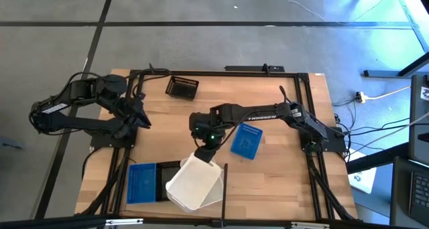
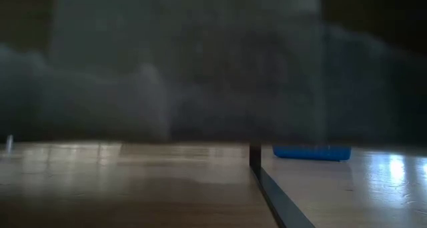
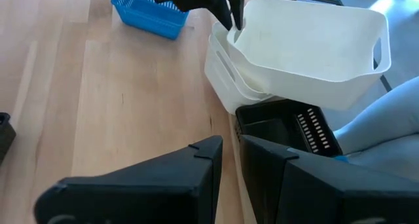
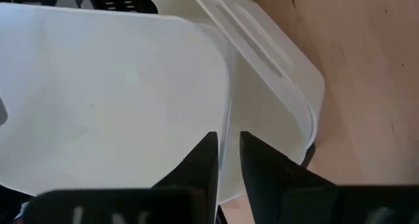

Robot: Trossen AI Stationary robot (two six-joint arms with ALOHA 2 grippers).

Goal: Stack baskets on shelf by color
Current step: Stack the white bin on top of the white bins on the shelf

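Light wood: the shelf (image 1: 281, 182) is the biggest thing here, a plank board with thin black rails, carrying all the baskets I can spot.
White stack: the white baskets (image 1: 194, 183) sit at the near edge, a bit left of centre. The top white basket (image 3: 314, 50) is tilted up, not seated in the one under it yet.
Right gripper: the right gripper (image 4: 222, 160) reaches in from the right and its fingers are pinched shut on the far wall of that top basket, thin rim between them.
Left gripper: the left gripper (image 3: 229, 168) hangs back over the far-left edge of the shelf, fingers almost together with a thin gap, holding nothing.
Blue ones: one blue basket (image 1: 141, 183) just left of the white stack, another blue basket (image 1: 246, 140) loose just right of the right gripper.
Black ones: a black basket (image 1: 181, 87) alone at the far side, plus a single black one (image 3: 288, 129) tucked against the white stack.
What could go wrong: my guess, it's a thin-rim grip on a tilted basket, so it could pivot or slip. Letting go while it's cocked could leave it jammed crooked or push the lower basket off the near edge.
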